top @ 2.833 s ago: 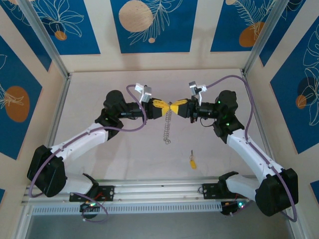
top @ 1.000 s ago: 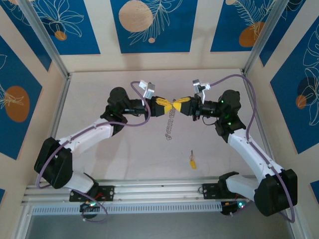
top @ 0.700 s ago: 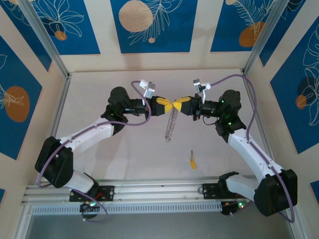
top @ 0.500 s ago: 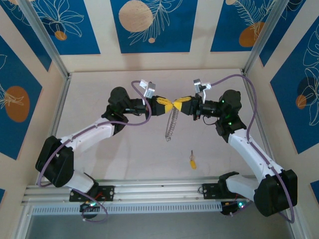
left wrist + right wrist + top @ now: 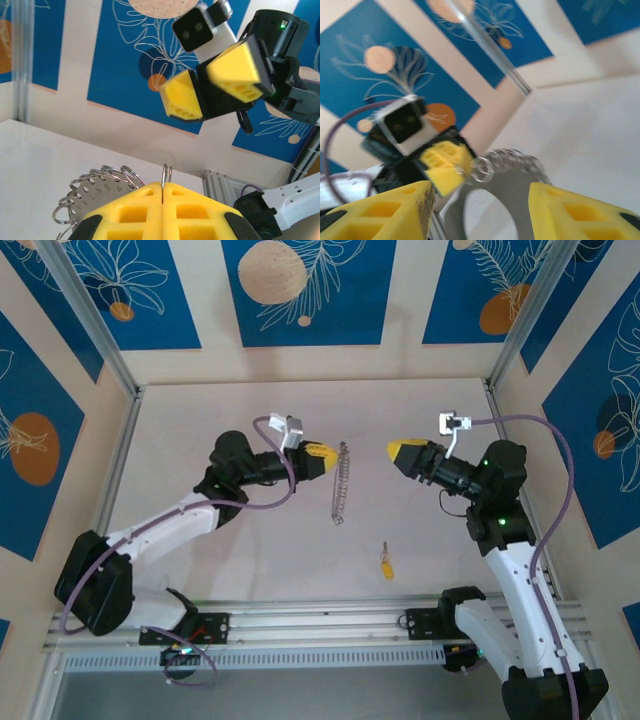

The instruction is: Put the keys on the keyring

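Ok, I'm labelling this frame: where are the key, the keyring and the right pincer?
key [image 5: 387, 566]: top view, yellow head.
keyring [image 5: 341, 485]: top view, middle of its hanging chain.
right pincer [image 5: 403, 453]: top view, between its yellow fingertips.

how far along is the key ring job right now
Done: the keyring is gripped, one ring pinched in the shut left tool. In hand: just that hold; the right tool stands open and empty, apart from the ring. Left: the key lies on the table, ungrasped and not threaded, so picking it up and threading it both remain.
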Robot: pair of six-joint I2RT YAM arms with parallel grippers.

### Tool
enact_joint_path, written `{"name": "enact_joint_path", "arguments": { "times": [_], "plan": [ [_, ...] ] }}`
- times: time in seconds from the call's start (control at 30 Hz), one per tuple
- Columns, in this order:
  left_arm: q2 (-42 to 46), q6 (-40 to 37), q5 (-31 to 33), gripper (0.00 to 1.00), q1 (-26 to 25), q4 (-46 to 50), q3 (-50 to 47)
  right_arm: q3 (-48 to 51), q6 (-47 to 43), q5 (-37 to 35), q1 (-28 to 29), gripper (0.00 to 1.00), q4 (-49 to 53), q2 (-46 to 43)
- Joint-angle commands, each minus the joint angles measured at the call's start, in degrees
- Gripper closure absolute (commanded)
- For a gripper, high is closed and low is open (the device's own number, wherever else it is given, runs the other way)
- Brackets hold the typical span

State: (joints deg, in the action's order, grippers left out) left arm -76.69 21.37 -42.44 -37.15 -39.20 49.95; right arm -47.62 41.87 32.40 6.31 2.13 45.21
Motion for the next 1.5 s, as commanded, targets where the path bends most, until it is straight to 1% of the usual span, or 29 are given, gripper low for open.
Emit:
{"name": "enact_joint_path", "arguments": {
  "times": [0.0, 0.1, 0.2, 0.33, 0.5, 0.7, 0.8, 0.93, 1.17, 1.37, 1.47],
  "plan": [
    [4.12, -4.18, 5.17, 1.00, -0.24, 2.21, -2.44, 0.52, -0.99, -10.05, -0.01, 0.47, 22.68, 0.73],
    [5.85, -5.05, 7.16, 1.00, -0.22, 3.24, -5.19, 3.97, -0.74, -16.30, 2.59, 0.51, 30.96, 0.44],
    [6.56, -5.39, 8.32, 1.00, -0.25, 4.45, -6.85, 8.09, 1.32, -23.74, 7.55, 0.55, 36.45, 0.57],
    [6.87, -5.27, 9.19, 1.00, -0.27, 6.04, -8.18, 13.37, 7.66, -32.63, 15.37, 0.59, 41.73, 1.08],
    [6.76, -3.92, 9.00, 1.00, -0.28, 3.23, -10.42, 17.02, 13.80, -39.10, 22.97, 0.61, 43.18, 4.36],
    [6.64, -3.52, 7.59, 1.00, -0.29, 1.93, -11.18, 15.63, 15.70, -43.21, 29.54, 0.63, 40.45, 13.22],
    [6.54, -2.79, 7.11, 1.00, -0.21, 0.70, -11.54, 14.48, 15.72, -44.47, 31.02, 0.65, 39.15, 17.03],
    [6.20, -1.66, 6.32, 1.00, -0.27, -0.86, -11.98, 13.34, 15.01, -45.25, 31.52, 0.68, 37.91, 20.42],
    [6.81, -1.15, 5.74, 1.00, -0.26, -1.23, -12.34, 12.54, 13.98, -45.24, 31.57, 0.74, 36.38, 22.14],
    [6.81, -1.06, 5.43, 1.00, -0.22, -1.23, -12.15, 13.45, 13.94, -44.63, 31.53, 0.75, 35.50, 22.90],
    [6.86, -1.06, 5.43, 1.00, -0.26, -1.23, -12.10, 14.06, 14.13, -44.62, 31.53, 0.78, 34.88, 23.12]
  ]
}}
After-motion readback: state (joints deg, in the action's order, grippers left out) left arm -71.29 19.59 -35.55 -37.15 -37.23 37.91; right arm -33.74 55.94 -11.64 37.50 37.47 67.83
